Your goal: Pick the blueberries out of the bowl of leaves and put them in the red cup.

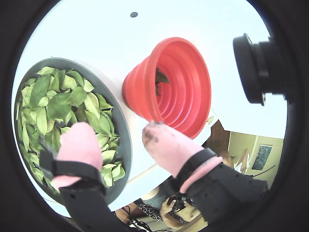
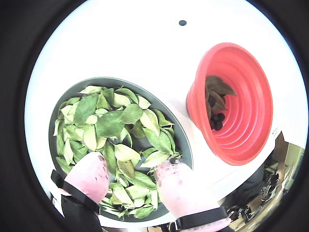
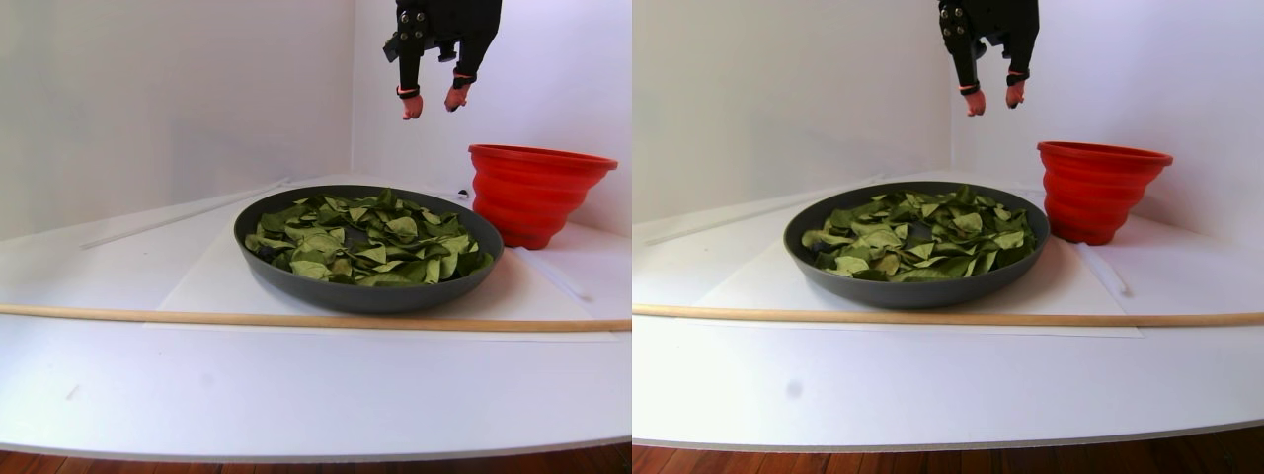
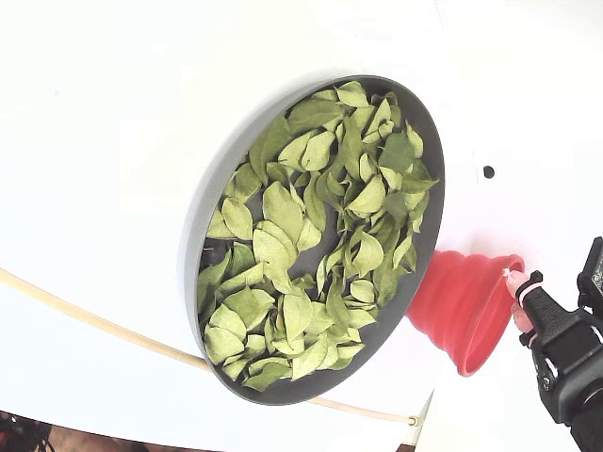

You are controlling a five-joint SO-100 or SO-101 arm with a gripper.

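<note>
here the claw (image 3: 433, 103) hangs open and empty above the bowl (image 3: 296, 281) and the red cup (image 3: 533, 197).

Blueberries (image 2: 215, 120) inside upright red cup (image 2: 241, 104)

White table (image 3: 296, 395), white walls (image 3: 148, 99), wooden floor (image 3: 296, 462).

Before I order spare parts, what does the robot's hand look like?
The hand is black with two stubby, rounded pink fingertips, each ringed at its base by a black band. One pink tip carries dark smudges near its end. The body above the fingers is black and blocky. No cables or printed markings can be made out on it.
</note>
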